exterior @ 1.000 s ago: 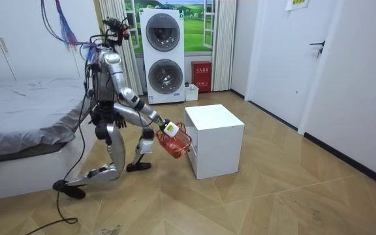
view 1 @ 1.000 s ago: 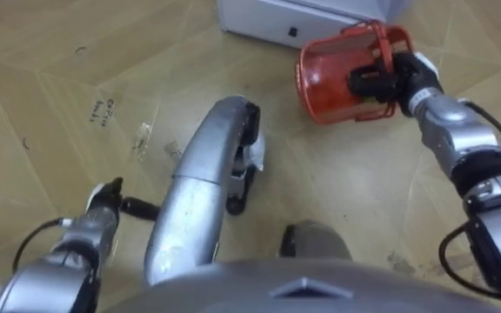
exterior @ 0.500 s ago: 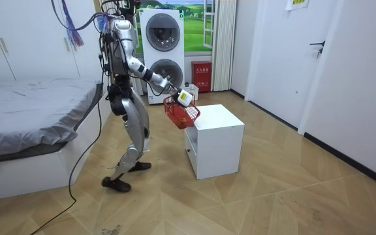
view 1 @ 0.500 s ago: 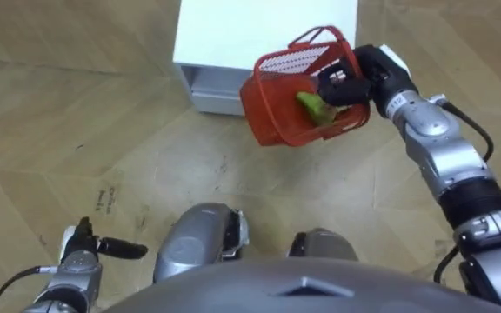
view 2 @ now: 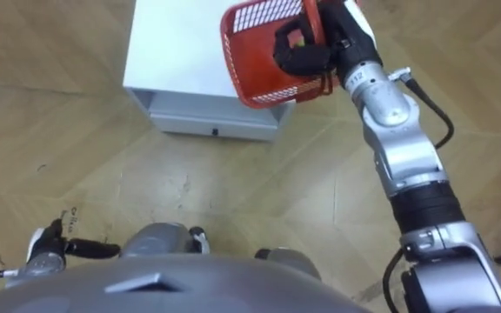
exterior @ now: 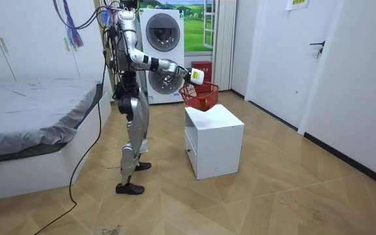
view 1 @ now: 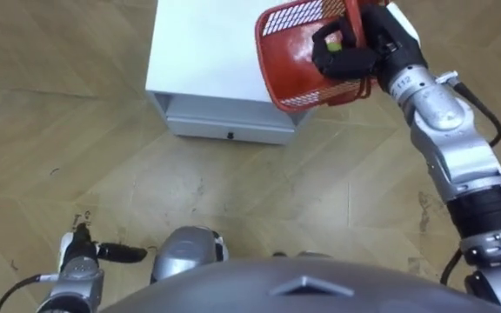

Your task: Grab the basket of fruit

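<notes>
The red mesh fruit basket (view 1: 298, 54) hangs in the air over the right part of the white cabinet's top (view 1: 209, 52). My right hand (view 1: 356, 54) is stretched out forward, its dark fingers curled round the basket's handle. A green fruit (view 1: 332, 43) shows inside the basket beside the fingers. In the room view I stand upright beside the cabinet (exterior: 215, 141), with the basket (exterior: 200, 97) held just above its top. My left hand (view 1: 80, 263) hangs low at my left side, thumb sticking out straight, holding nothing.
The cabinet has a drawer (view 1: 229, 130) in the side facing me. Two stacked washing machines (exterior: 162, 55) and a small red box (exterior: 202, 74) stand behind it. A bed (exterior: 31, 124) is on the room view's left. Wood floor (exterior: 273, 189) lies open towards the door.
I have risen from a deep bend to standing upright. My right hand has lifted the basket from near the floor beside the cabinet to above its top.
</notes>
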Robot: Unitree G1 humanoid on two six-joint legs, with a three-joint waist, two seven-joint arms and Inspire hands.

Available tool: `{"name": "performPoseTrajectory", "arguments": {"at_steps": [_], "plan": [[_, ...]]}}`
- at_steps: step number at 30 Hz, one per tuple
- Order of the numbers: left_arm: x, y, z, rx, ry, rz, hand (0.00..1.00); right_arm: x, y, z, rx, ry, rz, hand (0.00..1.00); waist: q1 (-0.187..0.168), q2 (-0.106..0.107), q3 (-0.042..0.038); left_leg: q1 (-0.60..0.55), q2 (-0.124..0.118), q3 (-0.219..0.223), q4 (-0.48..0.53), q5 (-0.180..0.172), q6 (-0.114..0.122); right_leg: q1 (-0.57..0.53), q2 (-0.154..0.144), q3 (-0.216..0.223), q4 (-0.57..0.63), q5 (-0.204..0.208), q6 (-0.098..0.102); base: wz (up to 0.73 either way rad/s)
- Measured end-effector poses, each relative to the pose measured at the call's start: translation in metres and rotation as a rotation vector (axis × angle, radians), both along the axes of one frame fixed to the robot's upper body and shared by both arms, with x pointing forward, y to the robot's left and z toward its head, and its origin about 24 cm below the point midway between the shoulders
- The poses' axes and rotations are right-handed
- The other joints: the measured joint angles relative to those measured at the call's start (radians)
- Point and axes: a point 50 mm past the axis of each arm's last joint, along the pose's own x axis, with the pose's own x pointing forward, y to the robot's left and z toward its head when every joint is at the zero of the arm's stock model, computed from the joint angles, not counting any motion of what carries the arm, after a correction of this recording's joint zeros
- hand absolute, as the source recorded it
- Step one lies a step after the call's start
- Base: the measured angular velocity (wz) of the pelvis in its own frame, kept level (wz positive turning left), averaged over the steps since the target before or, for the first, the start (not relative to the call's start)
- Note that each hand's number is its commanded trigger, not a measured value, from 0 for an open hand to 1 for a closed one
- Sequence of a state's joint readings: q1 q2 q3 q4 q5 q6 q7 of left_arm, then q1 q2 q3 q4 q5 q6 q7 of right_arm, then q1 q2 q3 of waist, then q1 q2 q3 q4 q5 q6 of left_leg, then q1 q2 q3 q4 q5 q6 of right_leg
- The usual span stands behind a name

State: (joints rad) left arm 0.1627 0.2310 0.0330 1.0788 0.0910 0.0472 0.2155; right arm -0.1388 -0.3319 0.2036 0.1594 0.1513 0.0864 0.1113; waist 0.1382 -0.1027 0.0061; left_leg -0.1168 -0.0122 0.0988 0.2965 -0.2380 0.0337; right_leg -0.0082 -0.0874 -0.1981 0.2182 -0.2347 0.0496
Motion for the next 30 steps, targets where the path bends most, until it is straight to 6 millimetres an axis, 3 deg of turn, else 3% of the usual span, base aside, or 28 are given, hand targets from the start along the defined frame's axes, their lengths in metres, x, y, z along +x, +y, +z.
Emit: {"name": "performPoseTrajectory", "arguments": {"at_steps": [6, 10, 11, 13, 14, 15, 16, 17, 18, 19, 22, 23, 25, 28, 30], "plan": [[-0.019, -0.003, -0.003, 0.015, 0.095, -0.047, 0.00, 0.001, 0.001, 0.003, 0.040, -0.003, 0.000, 1.00, 0.008, -0.008, -0.0028, 0.067, -0.002, -0.107, -0.043, 0.009, -0.010, 0.054, 0.009, -0.027, 0.001, 0.001, -0.001, 0.09], [-0.031, -0.003, -0.004, 0.020, 0.147, -0.073, 0.00, 0.002, 0.003, 0.007, 0.038, -0.019, 0.013, 1.00, 0.018, -0.010, -0.0028, 0.076, -0.001, -0.118, -0.043, 0.009, -0.010, 0.078, 0.021, -0.031, -0.017, 0.013, -0.020, 0.02], [-0.034, -0.004, -0.005, 0.011, 0.167, -0.076, 0.00, 0.002, 0.003, 0.007, 0.038, -0.020, 0.016, 1.00, 0.019, -0.008, -0.0020, 0.080, 0.004, -0.145, -0.043, 0.010, -0.011, 0.069, 0.022, -0.045, 0.000, 0.012, -0.020, -0.04], [-0.038, -0.005, -0.005, 0.007, 0.185, -0.083, 0.00, 0.003, 0.004, 0.007, 0.017, -0.025, 0.020, 1.00, 0.035, 0.015, 0.0084, 0.099, 0.030, -0.249, -0.052, 0.012, -0.014, 0.016, 0.039, -0.063, 0.068, -0.006, -0.028, -0.35], [-0.043, -0.001, -0.004, 0.010, 0.193, -0.063, 0.00, 0.006, 0.011, 0.012, -0.001, -0.050, 0.040, 1.00, 0.046, 0.003, 0.0021, 0.078, 0.032, -0.284, -0.031, 0.009, -0.022, -0.002, 0.056, -0.047, -0.067, 0.038, -0.059, -0.22], [-0.046, -0.003, -0.005, -0.002, 0.210, -0.053, 0.00, 0.008, 0.013, 0.016, -0.014, -0.071, 0.039, 1.00, 0.022, 0.005, 0.0064, 0.037, 0.031, -0.252, 0.030, -0.005, -0.053, 0.014, 0.062, -0.058, -0.096, 0.104, -0.069, 0.20], [-0.048, -0.004, -0.006, -0.008, 0.223, -0.057, 0.00, 0.008, 0.009, 0.015, -0.025, -0.067, 0.010, 1.00, 0.007, -0.001, 0.0062, 0.014, 0.017, -0.192, 0.029, -0.013, -0.054, 0.030, 0.050, -0.021, -0.094, 0.104, -0.068, 0.66], [-0.046, -0.005, -0.006, -0.012, 0.220, -0.069, 0.00, 0.009, 0.006, 0.015, -0.032, -0.069, -0.005, 1.00, 0.006, -0.011, 0.0104, -0.007, 0.013, -0.171, 0.008, -0.008, -0.048, 0.032, 0.043, -0.006, -0.093, 0.103, -0.067, 0.67], [-0.043, -0.006, -0.006, -0.019, 0.213, -0.088, 0.00, 0.014, -0.002, 0.017, -0.050, -0.071, -0.032, 1.00, 0.010, -0.007, 0.0073, -0.059, -0.002, -0.124, -0.057, 0.044, -0.025, 0.032, 0.034, 0.010, -0.087, 0.092, -0.051, 0.30], [-0.044, -0.004, -0.006, -0.017, 0.223, -0.097, 0.00, 0.017, -0.004, 0.015, -0.044, -0.058, -0.045, 1.00, 0.028, -0.021, 0.0051, -0.079, -0.001, -0.087, -0.044, 0.122, -0.005, 0.025, 0.027, 0.007, -0.071, 0.069, -0.031, 0.13], [-0.046, -0.004, -0.006, -0.027, 0.241, -0.086, 0.00, 0.017, -0.007, 0.010, -0.033, -0.030, -0.058, 1.00, 0.042, -0.026, 0.0037, -0.065, -0.014, -0.076, -0.034, 0.121, 0.001, 0.027, 0.014, -0.028, -0.042, 0.059, -0.018, 0.20], [-0.047, -0.004, -0.006, -0.040, 0.241, -0.077, 0.00, 0.017, -0.008, 0.010, -0.030, -0.024, -0.060, 1.00, 0.055, -0.024, 0.0048, -0.054, -0.022, -0.073, -0.032, 0.116, 0.008, 0.023, 0.002, -0.033, -0.011, 0.046, -0.005, 0.00], [-0.047, -0.005, -0.007, -0.055, 0.245, -0.079, 0.00, 0.018, -0.008, 0.011, -0.029, -0.029, -0.063, 1.00, 0.064, -0.010, 0.0068, -0.046, -0.026, -0.069, -0.018, 0.090, 0.023, 0.003, -0.014, -0.048, 0.079, 0.017, 0.003, -0.01], [-0.040, -0.004, -0.007, -0.071, 0.220, -0.071, 0.00, 0.020, -0.013, 0.002, -0.039, 0.011, -0.088, 1.00, 0.078, 0.009, 0.0175, -0.038, -0.039, -0.052, 0.013, 0.061, 0.050, -0.114, -0.069, -0.046, 0.372, 0.003, 0.008, -0.02], [-0.042, -0.001, -0.006, -0.071, 0.215, -0.058, 0.00, 0.018, -0.014, -0.004, -0.033, 0.046, -0.098, 1.00, 0.094, 0.018, 0.0235, -0.036, -0.043, -0.045, 0.049, 0.031, 0.062, -0.134, -0.085, -0.045, 0.450, 0.014, 0.012, -0.17]]}}
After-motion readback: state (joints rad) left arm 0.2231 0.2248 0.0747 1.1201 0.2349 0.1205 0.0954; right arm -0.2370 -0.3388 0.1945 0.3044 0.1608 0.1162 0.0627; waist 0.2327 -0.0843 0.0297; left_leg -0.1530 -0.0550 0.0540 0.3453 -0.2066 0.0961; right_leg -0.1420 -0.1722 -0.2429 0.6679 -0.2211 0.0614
